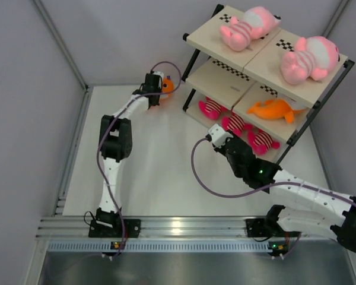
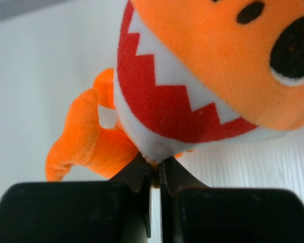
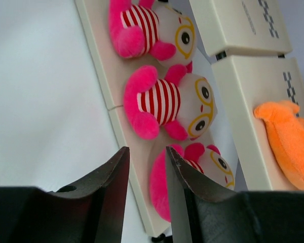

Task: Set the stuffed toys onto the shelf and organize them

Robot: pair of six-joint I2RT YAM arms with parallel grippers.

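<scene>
White table (image 1: 166, 172), left arm (image 1: 115, 139) outstretched, toy (image 1: 167, 86) pinched

The orange stuffed toy (image 2: 207, 76) is short-pile fleece, softly fuzzy, with red and white cloth panels of the same nap. The left gripper (image 2: 154, 169) pinching it has matt black fingers (image 2: 137, 174), probably moulded plastic. The shelf (image 1: 213, 80) has smooth, matt cream boards and a black frame. The pink striped toys (image 3: 162, 101) on its lowest board are plush cloth. Beneath the shelf, the table (image 1: 154, 166) is smooth matt white. At the table edge farthest from the shelf, the rail (image 1: 184, 227) is brushed metal catching glare.
</scene>
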